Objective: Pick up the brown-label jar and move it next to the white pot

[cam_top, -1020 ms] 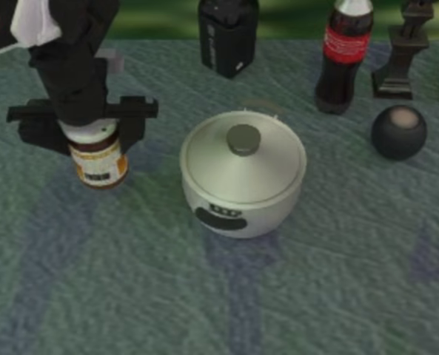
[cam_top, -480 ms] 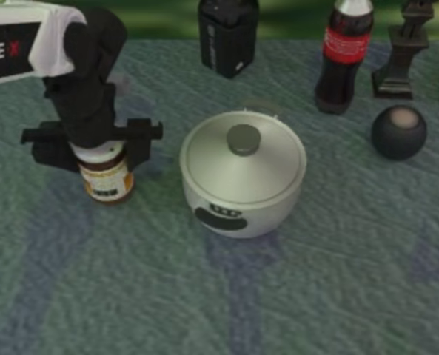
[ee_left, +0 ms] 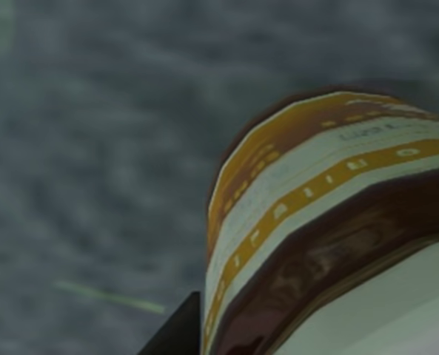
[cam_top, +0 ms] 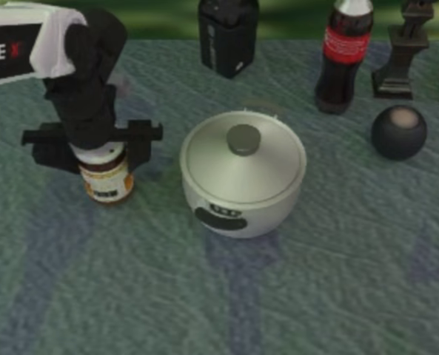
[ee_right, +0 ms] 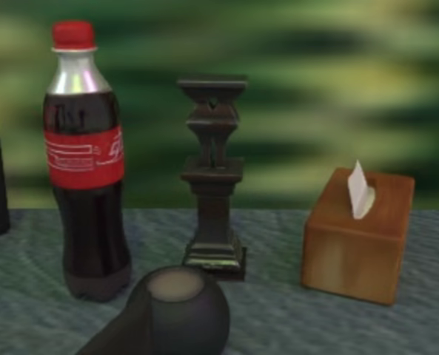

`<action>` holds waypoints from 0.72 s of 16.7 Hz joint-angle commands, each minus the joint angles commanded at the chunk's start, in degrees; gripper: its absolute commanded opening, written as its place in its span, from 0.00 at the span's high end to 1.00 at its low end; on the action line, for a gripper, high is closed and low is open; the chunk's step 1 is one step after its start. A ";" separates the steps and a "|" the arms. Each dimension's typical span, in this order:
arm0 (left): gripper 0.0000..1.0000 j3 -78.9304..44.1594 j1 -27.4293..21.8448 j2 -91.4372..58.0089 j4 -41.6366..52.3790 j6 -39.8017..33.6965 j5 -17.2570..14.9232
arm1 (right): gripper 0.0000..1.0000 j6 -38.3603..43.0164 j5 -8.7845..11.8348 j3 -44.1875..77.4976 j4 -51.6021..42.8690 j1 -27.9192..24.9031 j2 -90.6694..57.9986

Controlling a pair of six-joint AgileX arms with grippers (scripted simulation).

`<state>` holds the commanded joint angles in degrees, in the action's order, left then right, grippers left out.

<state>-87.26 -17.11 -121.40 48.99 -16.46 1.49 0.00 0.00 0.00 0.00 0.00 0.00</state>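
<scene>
The brown-label jar (cam_top: 108, 181) is upright at the table's left, a short gap to the left of the white pot (cam_top: 267, 203). My left gripper (cam_top: 97, 151) comes down over the jar's top and is shut on it. The lid is hidden under the gripper in the top view. In the left wrist view the jar (ee_left: 315, 222) fills the lower right of the picture, with one dark finger (ee_left: 176, 333) against its side. Whether the jar's base touches the cloth I cannot tell. The pot has its flat lid on, with a grey knob (cam_top: 243, 139). My right arm is outside the top view.
Along the back edge stand a black box (cam_top: 228, 33), a red-label cola bottle (cam_top: 343, 52) and a dark candlestick (cam_top: 404, 55). A dark grey ball (cam_top: 399, 132) lies right of the pot. The right wrist view also shows a wooden tissue box (ee_right: 358, 237).
My left gripper carried the jar slightly right, toward the pot, and a little nearer the front. It has held still for the last half second.
</scene>
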 joint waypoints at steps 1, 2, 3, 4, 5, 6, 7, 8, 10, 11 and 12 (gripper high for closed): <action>0.62 0.00 0.00 0.00 0.00 0.00 0.00 | 0.00 0.00 0.00 0.00 0.00 0.00 0.00; 0.55 0.00 0.00 0.00 0.00 0.00 0.00 | 0.00 0.00 0.00 0.00 0.00 0.00 0.00; 0.47 0.00 0.00 0.00 0.00 0.00 0.00 | 0.00 0.00 0.00 0.00 0.00 0.00 0.00; 0.40 0.00 0.00 0.00 0.00 0.00 0.00 | 0.00 0.00 0.00 0.00 0.00 0.00 0.00; 0.32 0.00 0.00 0.00 0.00 0.00 0.00 | 0.00 0.00 0.00 0.00 0.00 0.00 0.00; 0.25 0.00 0.00 0.00 0.00 0.00 0.00 | 0.00 0.00 0.00 0.00 0.00 0.00 0.00; 0.17 0.00 0.00 0.00 0.00 0.00 0.00 | 0.00 0.00 0.00 0.00 0.00 0.00 0.00; 0.10 0.00 0.00 0.00 0.00 0.00 0.00 | 0.00 0.00 0.00 0.00 0.00 0.00 0.00; 0.00 0.00 0.00 0.00 0.00 0.00 0.00 | 0.00 0.00 0.00 0.00 0.00 0.00 0.00; 0.00 0.00 0.00 0.00 0.00 0.00 0.00 | 0.00 0.00 0.00 0.00 0.00 0.00 0.00; 0.00 0.00 0.00 0.00 0.00 0.00 0.00 | 0.00 0.00 0.00 0.00 0.00 0.00 0.00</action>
<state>-87.26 -17.11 -121.40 48.99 -16.46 1.49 0.00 0.00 0.00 0.00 0.00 0.00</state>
